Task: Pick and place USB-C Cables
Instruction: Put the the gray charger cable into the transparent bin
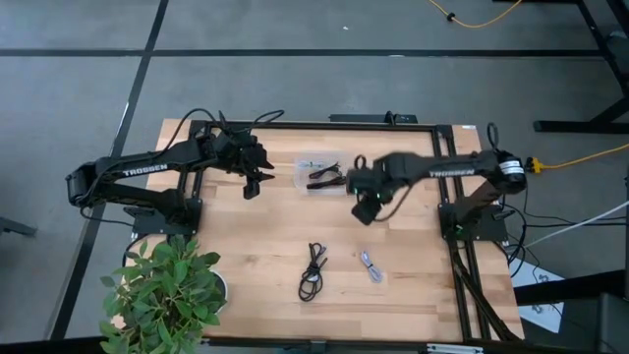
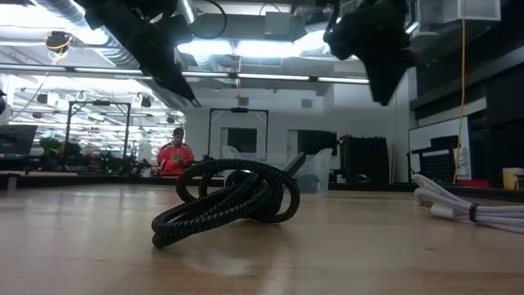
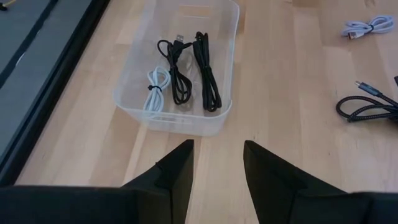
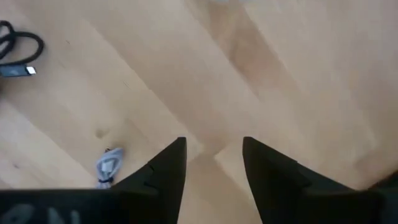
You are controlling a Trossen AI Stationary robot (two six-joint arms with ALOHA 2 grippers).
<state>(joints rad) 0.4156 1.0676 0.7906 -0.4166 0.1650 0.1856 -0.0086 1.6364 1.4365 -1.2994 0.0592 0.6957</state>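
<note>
A clear plastic bin on the table's far middle holds three cables: two black and one white. A black braided cable lies loose on the near middle of the table. A light grey cable lies to its right. My left gripper hovers open just left of the bin. My right gripper hovers open right of the bin, above bare wood, empty.
A potted plant stands at the table's near left corner. A black frame runs along the far edge and down the right side. A person in red sits far off in the room behind. Bare wood lies between the bin and the loose cables.
</note>
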